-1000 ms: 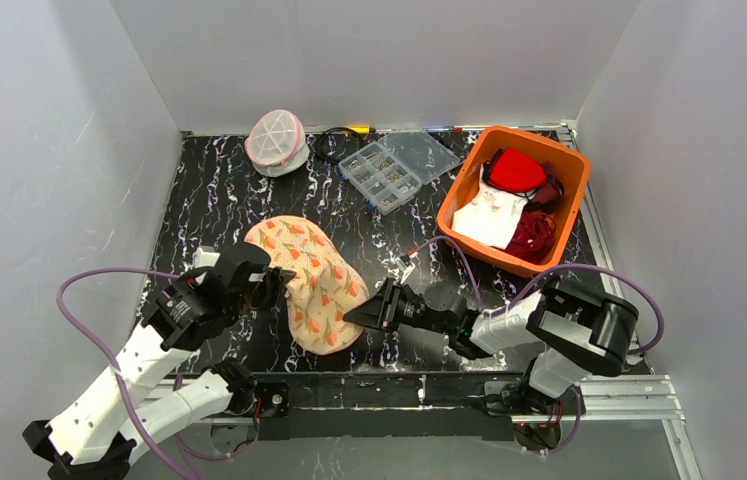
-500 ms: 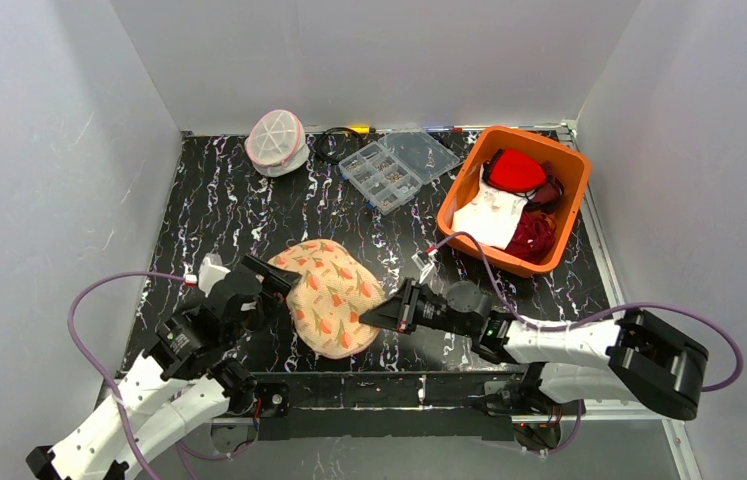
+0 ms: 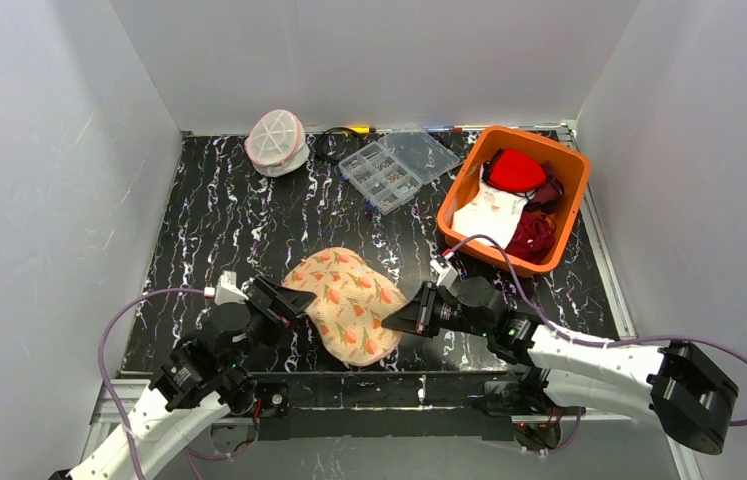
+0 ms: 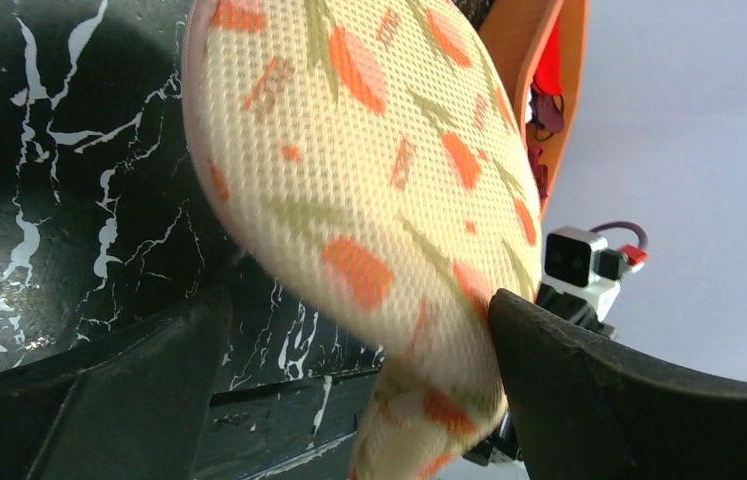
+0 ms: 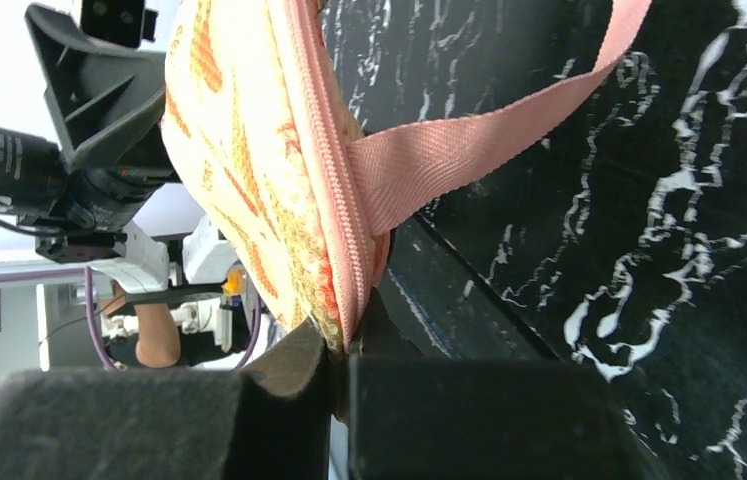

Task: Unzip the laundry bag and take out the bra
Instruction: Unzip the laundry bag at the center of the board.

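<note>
The small, round, dome-shaped white mesh laundry bag (image 3: 275, 140) with its pink zip rim sits at the far left of the black, white-veined desk (image 3: 219, 220), close to the back wall. Its ribbed flat face is turned up and its zip is not visibly undone. It is well apart from both arms, and nothing touches it.

Just to its right lies a coil of black cable (image 3: 329, 146). Next comes a clear plastic compartment box (image 3: 394, 165), and then an orange plastic tub (image 3: 459, 195) of red and white fabrics at the far right.

Near the front edge, a cream padded mesh pouch (image 3: 349, 305) printed with orange flowers hangs between the two arms. The right pincer (image 3: 397, 322) is clamped on the pouch's right edge. In the right wrist view its fingers (image 5: 279, 385) are pressed together on the pink zipped rim of the pouch (image 5: 239, 170), just below a flat pink woven strap (image 5: 469, 140) that runs off from the rim.

The left pincer (image 3: 289, 300) is at the pouch's left edge. In the left wrist view its jaws stand wide apart, with the lower end of the pouch (image 4: 369, 150) between them. That end leans on one finger (image 4: 629, 400) and stays clear of the other
</note>
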